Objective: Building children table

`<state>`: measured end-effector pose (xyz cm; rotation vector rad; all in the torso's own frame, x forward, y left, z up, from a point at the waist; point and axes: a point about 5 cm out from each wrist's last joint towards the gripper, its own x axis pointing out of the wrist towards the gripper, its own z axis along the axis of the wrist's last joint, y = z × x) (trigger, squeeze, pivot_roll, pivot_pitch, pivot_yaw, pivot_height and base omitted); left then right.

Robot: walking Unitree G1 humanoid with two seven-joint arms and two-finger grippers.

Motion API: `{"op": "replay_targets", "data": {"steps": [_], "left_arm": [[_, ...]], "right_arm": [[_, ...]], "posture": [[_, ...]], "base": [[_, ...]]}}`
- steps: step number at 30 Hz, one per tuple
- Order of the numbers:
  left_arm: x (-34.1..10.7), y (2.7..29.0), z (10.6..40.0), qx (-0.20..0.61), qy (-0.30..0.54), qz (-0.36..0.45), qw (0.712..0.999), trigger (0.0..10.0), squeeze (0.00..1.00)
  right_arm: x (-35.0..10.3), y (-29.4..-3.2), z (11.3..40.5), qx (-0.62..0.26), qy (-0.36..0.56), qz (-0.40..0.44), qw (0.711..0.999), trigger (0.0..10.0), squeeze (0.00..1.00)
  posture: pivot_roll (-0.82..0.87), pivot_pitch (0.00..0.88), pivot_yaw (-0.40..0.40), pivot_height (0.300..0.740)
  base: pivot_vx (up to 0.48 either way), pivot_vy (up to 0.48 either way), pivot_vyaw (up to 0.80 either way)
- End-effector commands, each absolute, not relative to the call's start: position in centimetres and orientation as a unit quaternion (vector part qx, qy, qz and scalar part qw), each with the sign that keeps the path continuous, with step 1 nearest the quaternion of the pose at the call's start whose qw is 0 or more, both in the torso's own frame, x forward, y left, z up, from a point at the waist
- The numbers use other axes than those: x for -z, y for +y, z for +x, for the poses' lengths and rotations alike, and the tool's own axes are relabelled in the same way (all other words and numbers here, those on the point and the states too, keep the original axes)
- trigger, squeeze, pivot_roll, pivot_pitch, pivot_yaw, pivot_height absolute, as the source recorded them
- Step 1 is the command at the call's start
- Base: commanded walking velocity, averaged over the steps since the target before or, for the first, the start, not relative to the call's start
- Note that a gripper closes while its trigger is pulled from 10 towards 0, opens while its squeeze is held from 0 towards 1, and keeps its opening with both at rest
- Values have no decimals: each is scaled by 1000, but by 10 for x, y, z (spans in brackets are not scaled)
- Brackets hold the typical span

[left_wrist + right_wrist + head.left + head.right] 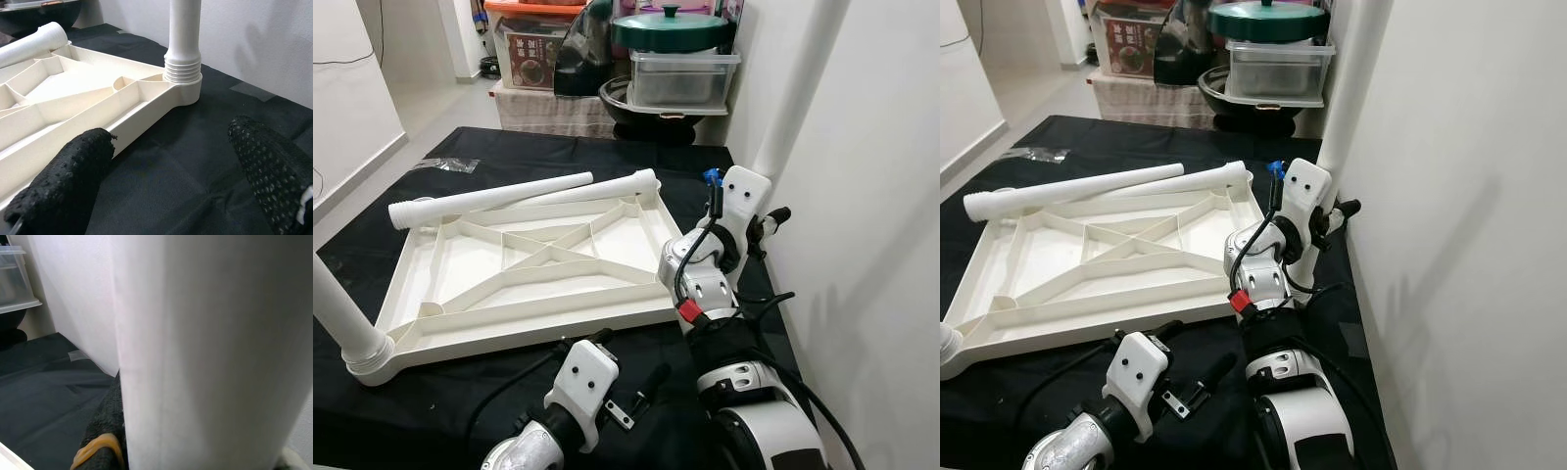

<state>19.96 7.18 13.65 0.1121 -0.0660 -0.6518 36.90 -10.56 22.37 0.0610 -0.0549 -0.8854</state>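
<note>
Here right end effector (1332, 217) grips upright leg (1356, 88) (tabletop (1058, 264) beside).

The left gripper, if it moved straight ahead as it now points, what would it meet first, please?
Probably the upright leg screwed into the tabletop's corner socket; bare black cloth lies between. The left gripper is open.

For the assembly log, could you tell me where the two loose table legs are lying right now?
In the left eye view, the two loose table legs lie side by side across the far edge of the upturned tabletop.
</note>
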Motion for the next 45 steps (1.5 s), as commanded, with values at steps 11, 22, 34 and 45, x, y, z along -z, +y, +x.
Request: {"op": "replay_targets", "data": {"steps": [11,22,34,45], "left_arm": [[-132,72,199,321,-27,55,945,10000,0],[-130,72,199,321,-22,56,945,10000,0],[-129,71,198,322,-22,55,945,10000,0],[-130,71,198,322,-22,55,945,10000,0]], "right_arm": [[-189,-109,367,433,42,13,900,10000,0],[-194,-106,369,417,30,20,908,10000,0],[-197,-101,371,396,16,10,918,10000,0],[-230,-98,374,384,-41,22,922,10000,0]], "posture": [[56,64,-70,740],[55,55,-69,740],[53,44,-70,740],[53,50,-73,740]], "base": [[0,0,0],[0,0,0],[0,0,0],[0,0,0]]}}
